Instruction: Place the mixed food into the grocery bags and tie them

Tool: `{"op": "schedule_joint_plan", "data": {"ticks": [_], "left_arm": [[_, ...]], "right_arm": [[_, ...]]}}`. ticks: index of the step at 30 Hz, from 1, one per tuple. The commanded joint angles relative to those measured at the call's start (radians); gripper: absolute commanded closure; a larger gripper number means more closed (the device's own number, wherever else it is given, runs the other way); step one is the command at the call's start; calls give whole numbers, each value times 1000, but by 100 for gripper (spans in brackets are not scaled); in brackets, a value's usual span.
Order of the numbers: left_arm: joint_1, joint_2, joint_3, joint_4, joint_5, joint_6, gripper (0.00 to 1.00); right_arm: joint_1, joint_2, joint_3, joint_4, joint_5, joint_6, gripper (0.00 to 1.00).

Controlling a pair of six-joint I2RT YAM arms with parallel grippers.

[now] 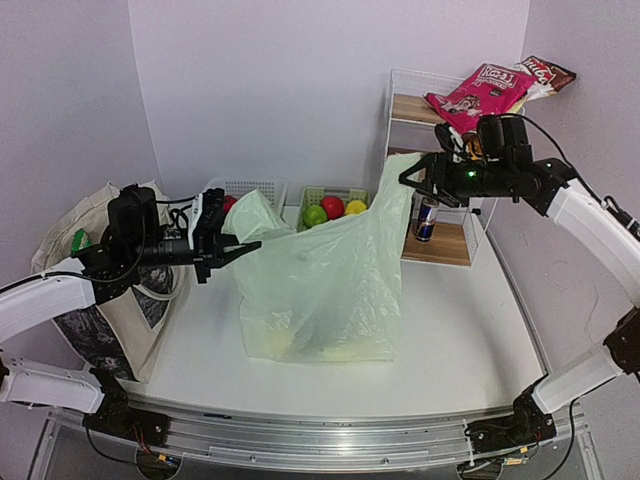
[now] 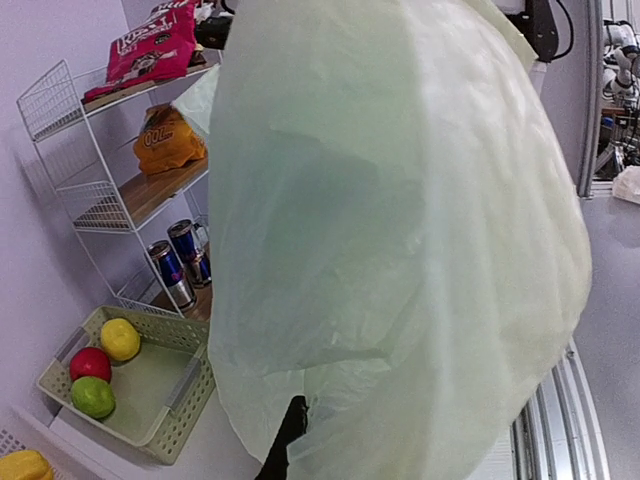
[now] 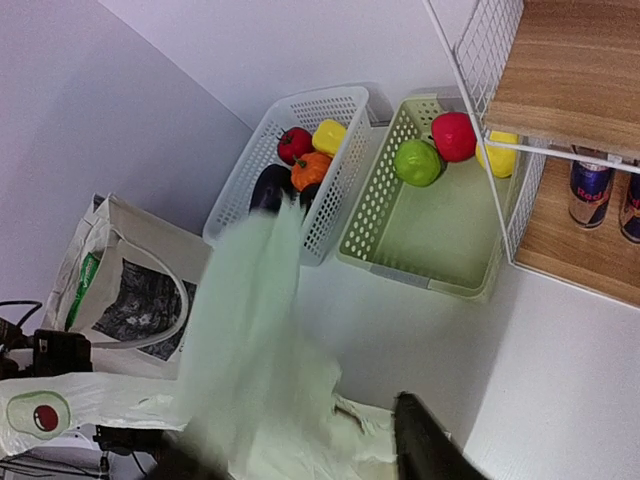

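The pale-green plastic grocery bag [image 1: 320, 290] stands on the table's middle, its mouth stretched between both arms. My left gripper [image 1: 228, 250] is shut on its left handle. In the left wrist view the bag [image 2: 400, 230] fills most of the frame and only one dark finger [image 2: 285, 445] shows. My right gripper [image 1: 408, 180] stands open by the right handle, which shows as a blurred strip [image 3: 250, 330] between its spread fingers. The beige canvas tote [image 1: 110, 300] stands at the left. Snack packets [image 1: 485, 85] and drink cans [image 1: 427, 218] sit on the wire rack.
A green basket [image 1: 340, 192] at the back holds green, red and yellow fruit. Left of it stands a white basket [image 3: 335, 105] with vegetables. The wire rack [image 1: 400, 100] stands at the back right, with an orange packet [image 2: 165, 140] on its middle shelf.
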Motion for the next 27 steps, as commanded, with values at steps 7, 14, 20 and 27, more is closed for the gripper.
{"op": "schedule_joint_plan", "data": {"ticks": [7, 14, 20, 27], "left_arm": [[-18, 5, 2, 89, -78, -77, 100], [-24, 7, -3, 97, -92, -92, 100], [-25, -2, -4, 81, -98, -73, 100], [-25, 7, -7, 83, -85, -71, 100]], "right_arm": [[34, -37, 391, -157, 141, -143, 13], [468, 189, 624, -252, 256, -324, 12], [720, 346, 714, -253, 348, -376, 9], [824, 387, 726, -248, 594, -371, 8]]}}
